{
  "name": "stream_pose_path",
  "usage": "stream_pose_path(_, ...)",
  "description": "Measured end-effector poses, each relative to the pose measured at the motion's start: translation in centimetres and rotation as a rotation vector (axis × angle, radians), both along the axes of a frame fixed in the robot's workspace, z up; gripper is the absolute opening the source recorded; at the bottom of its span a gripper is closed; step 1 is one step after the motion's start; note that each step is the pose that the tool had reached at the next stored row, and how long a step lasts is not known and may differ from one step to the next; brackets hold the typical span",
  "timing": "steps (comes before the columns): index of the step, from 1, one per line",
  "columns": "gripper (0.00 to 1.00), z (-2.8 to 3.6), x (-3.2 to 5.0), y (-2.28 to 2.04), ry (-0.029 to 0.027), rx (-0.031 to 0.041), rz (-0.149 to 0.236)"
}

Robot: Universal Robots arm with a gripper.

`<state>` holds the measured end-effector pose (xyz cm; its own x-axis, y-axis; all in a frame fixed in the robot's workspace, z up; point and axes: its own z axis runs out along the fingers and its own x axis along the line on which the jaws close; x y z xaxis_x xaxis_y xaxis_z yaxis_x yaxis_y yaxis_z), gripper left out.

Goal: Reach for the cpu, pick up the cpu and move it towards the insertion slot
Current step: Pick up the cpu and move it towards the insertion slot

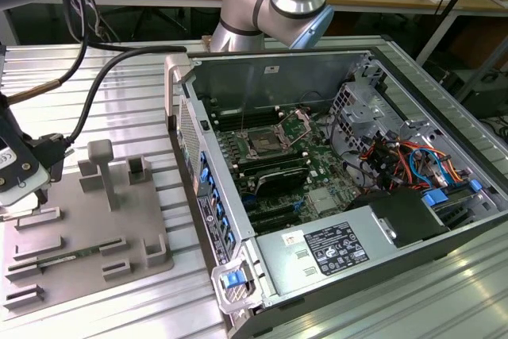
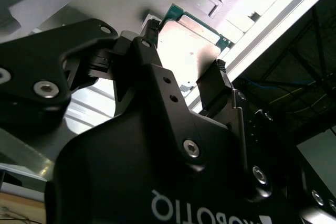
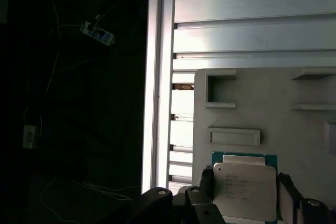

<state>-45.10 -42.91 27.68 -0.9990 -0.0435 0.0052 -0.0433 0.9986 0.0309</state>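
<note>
1 cpu [image 3: 244, 192] is held flat, metal lid up, above the grey tray [image 3: 236, 108] in the first wrist view, with a green board edge showing round the lid. The pincer [image 3: 247, 178] sits right at it, straddling 2 opposite sides, and the second wrist view shows the same straddle. It's clamped on the cpu. The cpu is already off the tray. In the exterior view the pincer is low over the tray's end at the exterior view's left, on the slatted tabletop [image 1: 119, 93]. The insertion slot [image 1: 262, 144] is inside the open computer case [image 1: 270, 69], well apart from the cpu, toward the exterior view's right. Handling, my read: the cpu is light, stiff and thin. The lid is smooth, so it's probably slippery, and the underside contacts are likely fragile. Hold it on 2 opposite board edges, centred and level, with modest force. An off-centre hold would likely let it pivot. Main risks are a tilt or a slip during the carry.
</note>
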Motion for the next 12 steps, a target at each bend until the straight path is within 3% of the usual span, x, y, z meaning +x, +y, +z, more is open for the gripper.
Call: stream_pose_path(12,0.55,0.17,0.10,0.00,0.0011,0.0000,0.000)
